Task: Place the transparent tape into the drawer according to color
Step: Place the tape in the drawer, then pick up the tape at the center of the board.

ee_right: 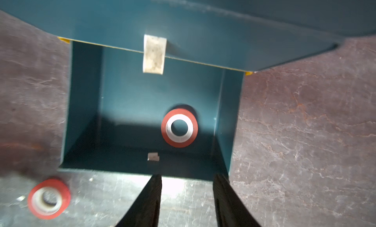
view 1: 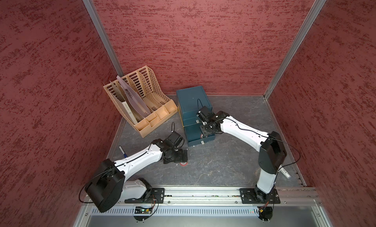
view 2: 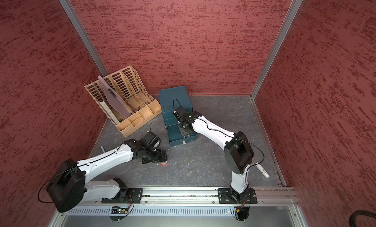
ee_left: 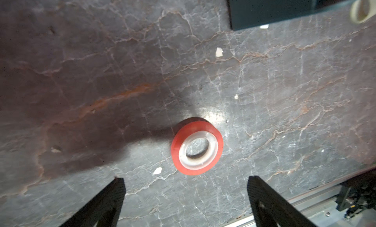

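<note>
Visibly two red rolls (ee_right: 179,127) (ee_right: 49,197), one in drawer (ee_right: 85,106); maybe one pale ring (ee_left: 361,10)

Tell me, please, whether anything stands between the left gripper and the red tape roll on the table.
Nothing visible does. The open left gripper faces the red tape roll, lying flat on the table just past its fingertips; only a tiny white scrap lies in the gap.

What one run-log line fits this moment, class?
left gripper: open, over red tape roll on table | right gripper: open, empty, over open drawer | other red tape roll: in drawer
</note>
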{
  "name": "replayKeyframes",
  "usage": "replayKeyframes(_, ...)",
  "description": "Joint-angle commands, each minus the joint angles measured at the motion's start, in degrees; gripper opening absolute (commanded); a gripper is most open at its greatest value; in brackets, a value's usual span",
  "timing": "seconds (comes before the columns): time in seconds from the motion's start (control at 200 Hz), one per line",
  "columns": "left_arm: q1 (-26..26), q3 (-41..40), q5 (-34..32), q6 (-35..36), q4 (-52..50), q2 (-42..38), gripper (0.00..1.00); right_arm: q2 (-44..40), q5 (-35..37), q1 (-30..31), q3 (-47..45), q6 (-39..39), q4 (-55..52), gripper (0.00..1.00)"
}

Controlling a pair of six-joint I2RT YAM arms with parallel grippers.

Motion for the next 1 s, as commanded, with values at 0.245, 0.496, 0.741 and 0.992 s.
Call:
replayKeyframes(0.245,-3.1,5.2,-7.1,0.0,-4.2,6.2,0.79,-13.6,-7.3,-0.3,-11.3,4.8,0.7,0.49)
replayKeyframes(0.496,-4.3,7.0,-8.9,0.2,-3.9,10.6,0.73,-19.4,-11.4,-0.2,-18.3,6.8,1.2,0.52)
replayKeyframes(0.741,-4.5,7.3,-9.2,0.2,-3.8,12.1,0.69,-25.1,-15.7,-0.2,-22.8,8.3,2.1,0.64)
replayKeyframes(0.992,-5.0,7.2,-9.2,0.5,-3.2,13.8,0.64,-26.8,-17.2,-0.2,-24.3,9.0,2.1,0.82)
